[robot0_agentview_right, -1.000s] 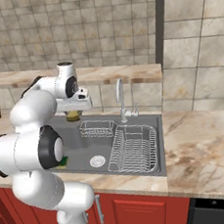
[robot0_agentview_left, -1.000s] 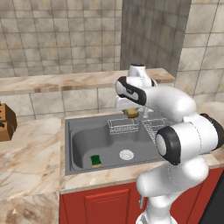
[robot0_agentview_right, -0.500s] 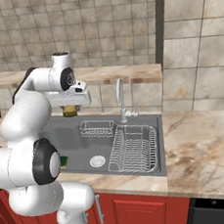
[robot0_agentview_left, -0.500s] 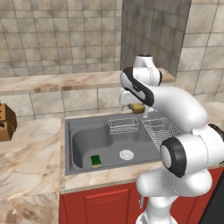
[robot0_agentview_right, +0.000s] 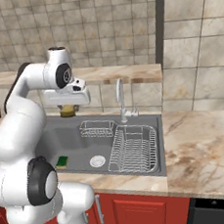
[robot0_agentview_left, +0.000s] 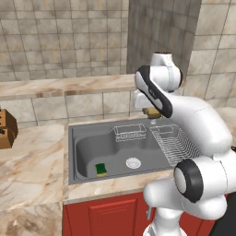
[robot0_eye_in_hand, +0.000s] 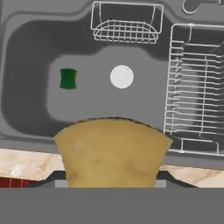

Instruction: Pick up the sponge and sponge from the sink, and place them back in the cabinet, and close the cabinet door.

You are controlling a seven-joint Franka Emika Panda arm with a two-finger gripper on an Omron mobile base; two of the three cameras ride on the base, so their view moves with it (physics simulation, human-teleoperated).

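My gripper (robot0_agentview_right: 67, 107) is shut on the tan-yellow sponge (robot0_agentview_right: 68, 110), held high over the front of the grey sink (robot0_agentview_right: 68, 138). In the left base view this sponge (robot0_agentview_left: 152, 112) hangs under the hand. It fills the lower middle of the hand view as a tan wedge (robot0_eye_in_hand: 113, 151) and hides the fingertips. The green-topped sponge (robot0_agentview_left: 101, 169) lies on the basin floor at its front left, left of the round white drain (robot0_eye_in_hand: 121, 76); it also shows as a green patch (robot0_eye_in_hand: 68, 78). The cabinet and its door are in view below the sink.
A small wire rack (robot0_agentview_right: 96, 128) hangs at the basin's back and a wire draining rack (robot0_agentview_right: 134, 148) fills the sink's right side. The faucet (robot0_agentview_right: 120, 100) stands behind them. A brown box (robot0_agentview_left: 4, 129) sits on the left counter. A marble ledge runs along the back wall.
The arm has swung upright and the hand, still shut on the tan-yellow sponge, has risen a little and drawn back above the sink's front. The green-topped sponge has not moved.
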